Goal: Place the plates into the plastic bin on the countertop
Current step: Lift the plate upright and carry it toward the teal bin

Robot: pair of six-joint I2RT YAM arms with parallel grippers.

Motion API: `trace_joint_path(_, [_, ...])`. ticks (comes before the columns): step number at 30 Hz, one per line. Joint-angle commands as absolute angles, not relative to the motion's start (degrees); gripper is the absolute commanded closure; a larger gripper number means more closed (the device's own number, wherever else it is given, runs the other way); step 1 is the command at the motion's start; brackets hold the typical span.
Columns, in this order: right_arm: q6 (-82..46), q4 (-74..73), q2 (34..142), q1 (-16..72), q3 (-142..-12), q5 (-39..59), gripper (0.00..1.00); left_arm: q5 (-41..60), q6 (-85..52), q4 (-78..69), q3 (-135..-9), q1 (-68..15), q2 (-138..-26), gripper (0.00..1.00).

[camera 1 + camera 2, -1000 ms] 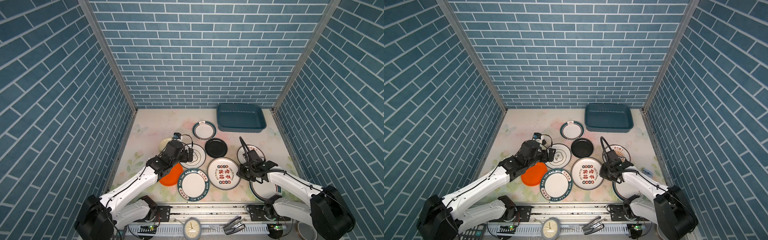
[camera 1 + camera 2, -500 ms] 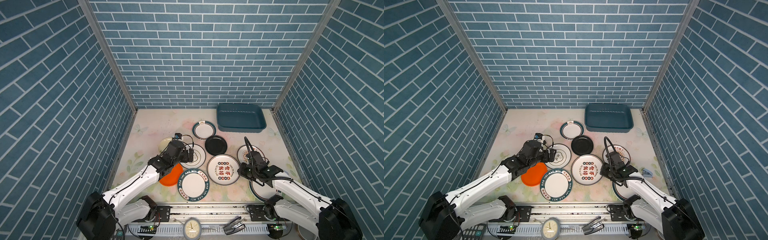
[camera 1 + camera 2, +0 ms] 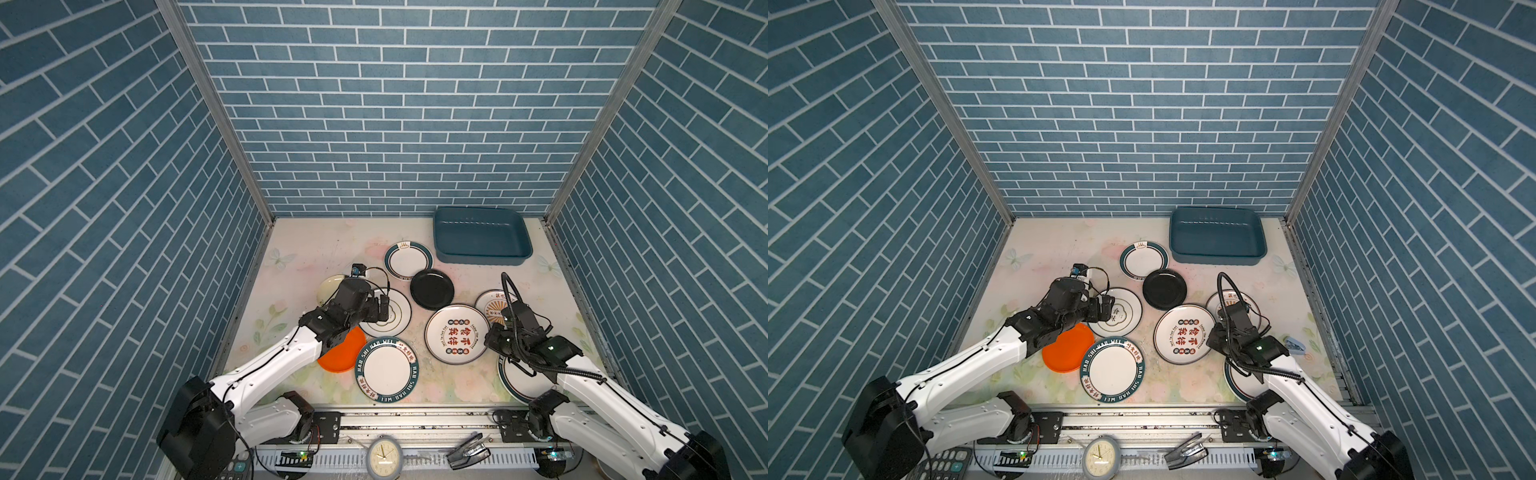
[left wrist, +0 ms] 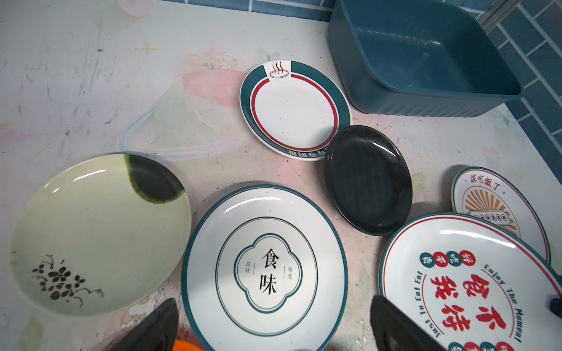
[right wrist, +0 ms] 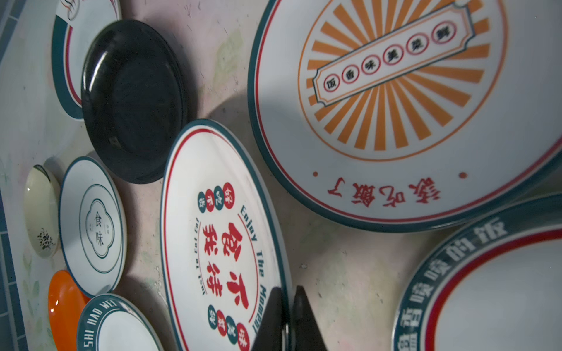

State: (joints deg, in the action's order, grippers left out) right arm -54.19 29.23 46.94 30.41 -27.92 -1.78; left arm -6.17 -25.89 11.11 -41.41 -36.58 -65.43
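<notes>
My right gripper (image 5: 287,291) is shut on the rim of a white plate with red lettering (image 5: 219,243), one finger above the rim and one below. In both top views that plate (image 3: 457,333) is being lifted off the mid-countertop with the right gripper (image 3: 491,338) at its right edge. My left gripper (image 4: 273,301) hangs open and empty over a white plate with a quatrefoil print (image 4: 264,267). Around them lie a black plate (image 3: 432,289), a sunburst plate (image 3: 490,300), an orange plate (image 3: 343,355), several teal-rimmed plates and a pale green one (image 4: 91,234). The teal plastic bin (image 3: 484,259) stands empty at the back right.
Blue brick walls close in the floral countertop (image 3: 307,253) on three sides. Below the front rail lie a round clock (image 3: 384,457), a black stapler (image 3: 467,451) and a calculator (image 3: 942,461). A small blue object (image 3: 1295,345) lies near the right wall.
The right gripper has closed onto the lettered plate's rim, and the right arm has shifted a little. The left arm has hardly moved and stays open.
</notes>
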Motion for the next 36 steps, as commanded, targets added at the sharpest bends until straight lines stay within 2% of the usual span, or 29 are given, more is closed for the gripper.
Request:
trace_joint_path(1, [-54.63, 36.56, 44.82, 29.89, -31.30, -8.46, 1.00, -6.43, -24.62, 10.45, -43.70, -36.85, -65.60, 0.00])
trace_joint_path(9, [-51.68, 42.63, 45.56, 25.10, -40.54, -9.55, 1.00, -7.75, -23.34, 7.82, -43.85, -36.84, -66.10, 0.00])
trace_joint_path(19, [-47.03, 36.28, 51.87, 19.37, -51.04, -5.17, 1.00, -8.49, -21.89, 6.59, -44.11, -36.83, -66.19, 0.00])
trace_joint_path(26, [-43.11, 29.44, 63.59, 15.85, -62.76, -4.77, 1.00, -9.16, -20.68, 6.98, -43.59, -36.83, -65.38, 0.00])
trace_joint_path(36, [-37.71, 22.42, 85.88, 13.46, -80.59, -9.83, 1.00, -11.64, -18.94, 8.81, -43.03, -36.83, -62.65, 0.00])
